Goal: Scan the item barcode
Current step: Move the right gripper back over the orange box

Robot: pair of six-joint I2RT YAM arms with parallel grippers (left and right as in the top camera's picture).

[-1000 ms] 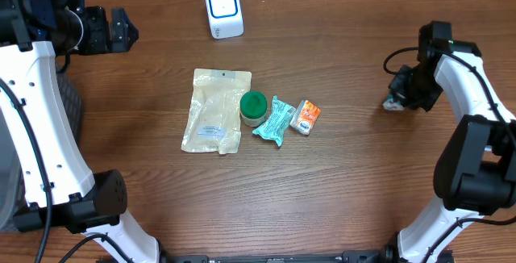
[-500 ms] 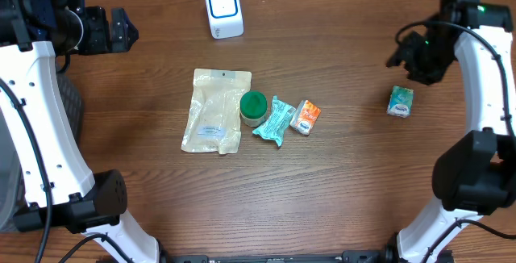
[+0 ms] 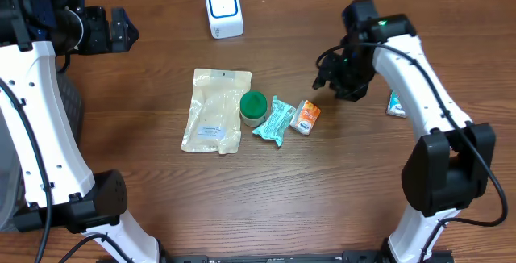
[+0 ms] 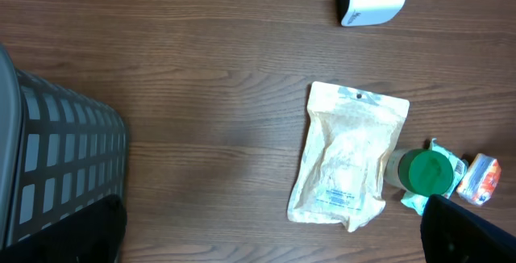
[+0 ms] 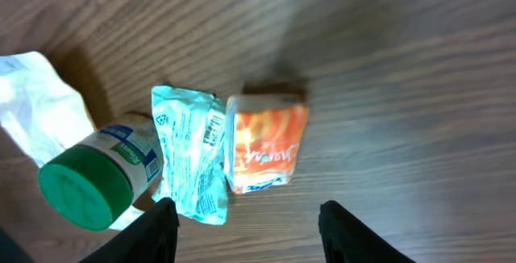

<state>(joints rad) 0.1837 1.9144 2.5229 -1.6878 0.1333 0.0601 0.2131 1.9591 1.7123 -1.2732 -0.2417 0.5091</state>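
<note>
Above the orange packet [image 5: 264,154], the right gripper [image 5: 248,224] now hangs with its jaws half open and empty. It has left the small teal box [image 3: 398,102] to the right of this packet, so I judge that item finished and this packet next.

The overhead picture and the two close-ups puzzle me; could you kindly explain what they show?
Two robot arms work at a wooden table. One camera looks down from above; one sits on each wrist. On the table lie a white scanner, a beige pouch, a green-capped jar, a teal packet and an orange packet; a small teal box lies apart, partly behind the right arm. The left gripper is open, off to the side. The right gripper is open near the orange packet. Neither holds anything.
</note>
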